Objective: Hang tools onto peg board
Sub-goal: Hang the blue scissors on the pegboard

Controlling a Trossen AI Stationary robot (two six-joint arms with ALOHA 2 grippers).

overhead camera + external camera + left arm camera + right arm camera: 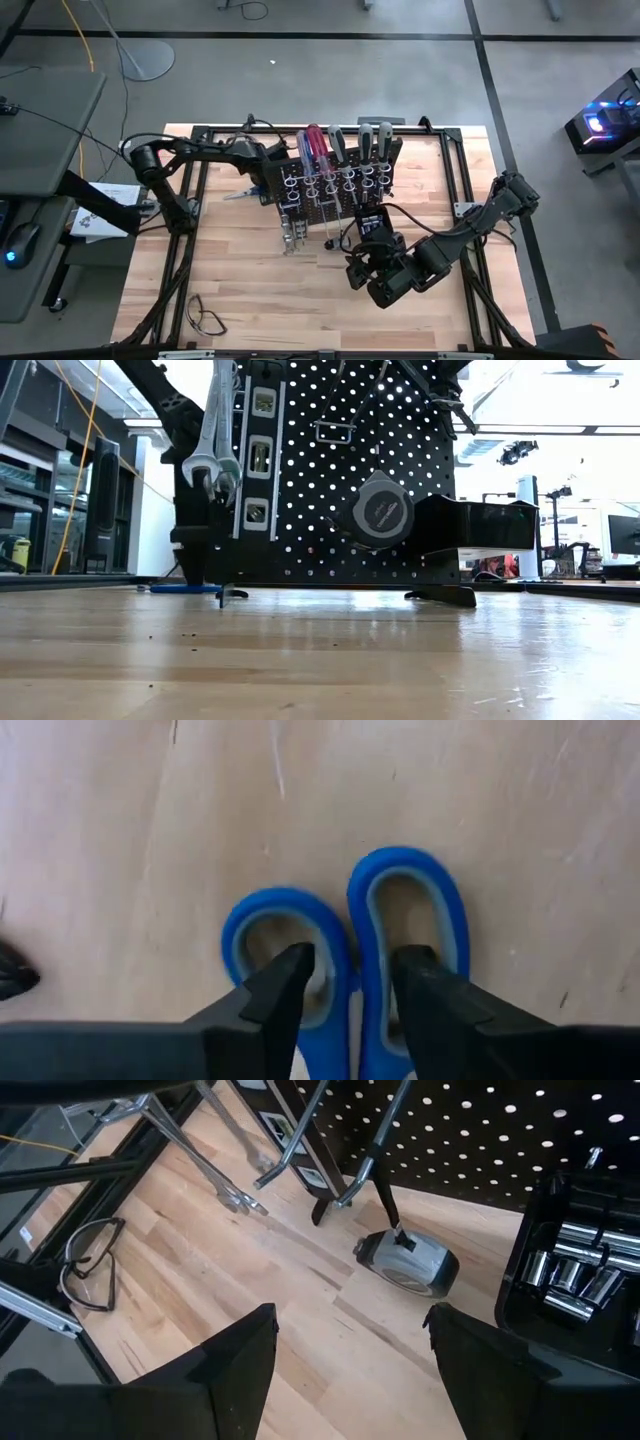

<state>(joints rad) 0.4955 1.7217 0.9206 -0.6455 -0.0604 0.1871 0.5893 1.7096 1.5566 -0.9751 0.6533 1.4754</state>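
The left gripper [350,982] hovers over blue-handled scissors [345,935] lying on the wooden desk [250,290] beside the black upright peg board [335,180], fingers narrowly parted around the handle loops. The right gripper [350,1335] waits in front, fingers wide and empty.

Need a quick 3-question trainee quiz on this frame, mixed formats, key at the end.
1. True or false: the scissors lie on the table.
2. Which gripper is over the scissors? A) left B) right
3. Fill in: on the peg board, the wrenches hang beside a tape ____.

Key: 1 true; 2 A; 3 measure.
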